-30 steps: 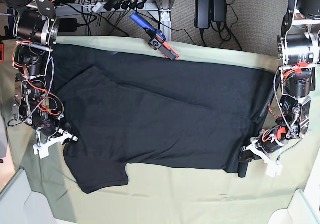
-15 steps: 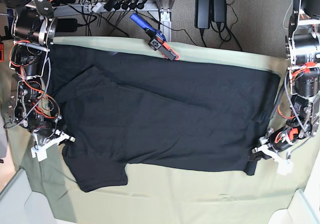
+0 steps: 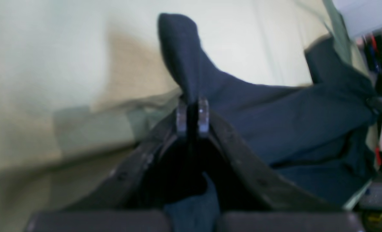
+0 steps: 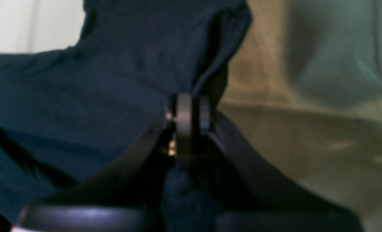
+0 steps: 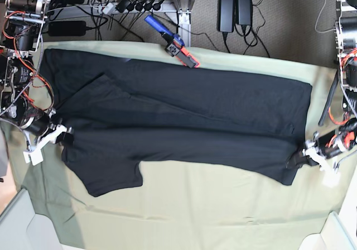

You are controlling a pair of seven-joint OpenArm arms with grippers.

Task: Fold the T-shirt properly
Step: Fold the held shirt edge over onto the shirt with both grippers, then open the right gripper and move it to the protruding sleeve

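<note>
My left jaws (image 5: pixel 297 159) clamped on a T-shirt (image 5: pixel 184 130) corner, right jaws (image 5: pixel 66 138) pinched on the opposite edge near the sleeve. Black shirt stretched flat between my grippers across the pale green sheet (image 5: pixel 212 216) on the tabletop. Cables and a blue-orange tool (image 5: pixel 173 41) beyond the far edge.

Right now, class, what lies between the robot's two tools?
In the base view, the black T-shirt stretches between them, pinched by the right tool and the left tool.

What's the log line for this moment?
left hand: shut on T-shirt hem corner | right hand: shut on T-shirt edge | T-shirt: stretched between hands
</note>
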